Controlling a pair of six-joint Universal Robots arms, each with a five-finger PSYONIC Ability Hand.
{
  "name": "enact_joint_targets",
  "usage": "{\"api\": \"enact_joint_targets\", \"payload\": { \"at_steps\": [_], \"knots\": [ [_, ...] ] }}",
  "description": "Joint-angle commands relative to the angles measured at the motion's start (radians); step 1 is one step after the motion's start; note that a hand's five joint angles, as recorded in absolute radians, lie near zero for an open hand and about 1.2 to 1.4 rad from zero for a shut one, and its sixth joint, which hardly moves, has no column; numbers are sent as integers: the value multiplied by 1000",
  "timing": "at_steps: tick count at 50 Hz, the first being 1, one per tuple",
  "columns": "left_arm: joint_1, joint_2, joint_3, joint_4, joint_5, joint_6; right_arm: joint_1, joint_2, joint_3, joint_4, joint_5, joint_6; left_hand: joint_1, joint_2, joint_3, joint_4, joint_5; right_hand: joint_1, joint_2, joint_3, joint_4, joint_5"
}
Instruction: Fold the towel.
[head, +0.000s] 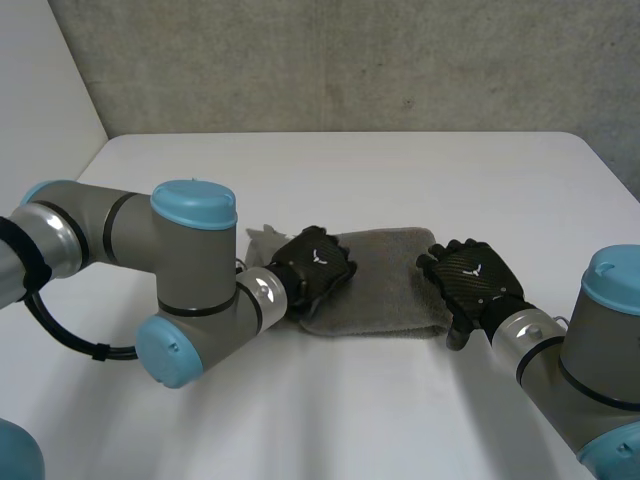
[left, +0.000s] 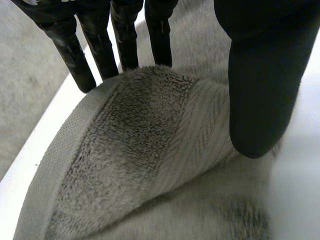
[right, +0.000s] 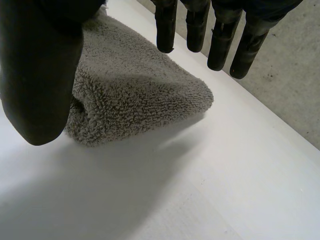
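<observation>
A grey towel (head: 385, 290) lies folded into a thick strip on the white table (head: 350, 170). My left hand (head: 315, 265) is on the towel's left end. In the left wrist view a flap of the towel (left: 130, 150) arches up between the fingers (left: 125, 45) behind it and the thumb (left: 265, 75) pressing its front, so the flap is pinched. My right hand (head: 475, 280) hovers at the towel's right end. Its fingers (right: 220, 35) are straight and apart from the thumb (right: 40, 65), with the towel's rounded corner (right: 130, 95) beneath and nothing held.
Bare white table lies in front of the towel and behind it. A grey wall (head: 350, 60) stands past the table's far edge. Both arms reach in from the near side, with the left elbow (head: 190, 300) low beside the towel.
</observation>
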Motion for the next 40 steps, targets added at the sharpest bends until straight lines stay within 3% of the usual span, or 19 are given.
{"api": "enact_joint_targets", "payload": {
  "at_steps": [1, 12, 21, 26, 28, 34, 37, 39, 40],
  "knots": [
    [33, 30, -40, -14, -117, 30, 0, 1, 0, 0, -1, -4, 181, 185, 185, 186, 186, 1, 11, 12, 8, -7],
    [80, 222, -266, 88, -137, 14, 14, 1, 9, 0, -3, -4, 75, 79, 80, 80, 81, 7, 17, 18, 14, -2],
    [89, 274, -426, 161, -163, 17, 15, 4, 24, -21, 0, 2, 49, 53, 53, 54, 54, 30, 40, 42, 38, 22],
    [106, 282, -496, 156, -211, 14, 15, 7, 28, -34, 2, 0, 125, 129, 129, 130, 131, 54, 64, 65, 61, 45],
    [107, 306, -542, 155, -223, 14, 15, 7, 29, -35, 2, -3, 289, 293, 293, 293, 294, 54, 64, 65, 61, 45],
    [109, 363, -591, 164, -223, 11, 15, 12, 29, -37, 2, -6, 313, 317, 317, 318, 319, 54, 64, 65, 61, 45],
    [107, 414, -611, 168, -225, 3, 15, 13, 29, -37, 2, -7, 263, 267, 267, 268, 269, 54, 64, 65, 61, 45],
    [103, 457, -623, 176, -225, -33, 15, 13, 31, -38, 2, -7, -29, -25, -24, -24, -23, 57, 67, 68, 64, 48],
    [103, 457, -623, 176, -225, -33, 15, 13, 31, -38, 2, -7, -30, -26, -26, -26, -25, 57, 67, 68, 64, 48]
  ]
}}
